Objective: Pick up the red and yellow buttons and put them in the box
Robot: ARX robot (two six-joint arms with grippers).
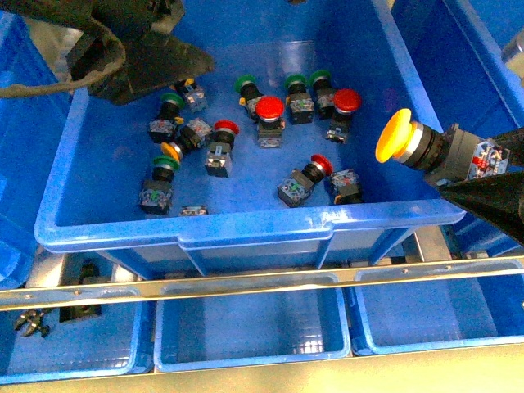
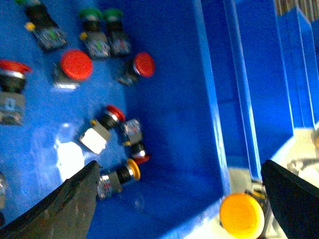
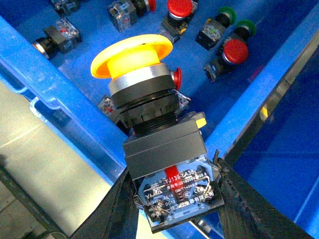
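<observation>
**A:** Yellow button (image 3: 144, 94): how do the right fingers (image 3: 107, 214) sit on it?

**B:** They pinch its terminal block from both sides, with the cap pointing away from the wrist. The right gripper (image 1: 490, 165) holds it in the air, lying sideways.

**A:** Where is that against the box (image 1: 246, 231)?

**B:** It is at the right wall, near the front corner. The cap seems to overhang the rim, while the black body looks to be outside it. Red buttons (image 1: 268, 107) and green switches (image 1: 246, 84) lie on the box floor.

**A:** What makes a good drop?

**B:** I'd carry it inward until the whole switch clears the rim, lower it a little, then spread the fingers. Released here, it could strike the rim and tumble outside.

**A:** And the arms?

**B:** The right arm reaches in from the right, fingers aimed towards the box's middle. The left gripper (image 1: 155, 65) hovers over the far left corner, its fingers (image 2: 70, 204) spread with nothing between them.
</observation>
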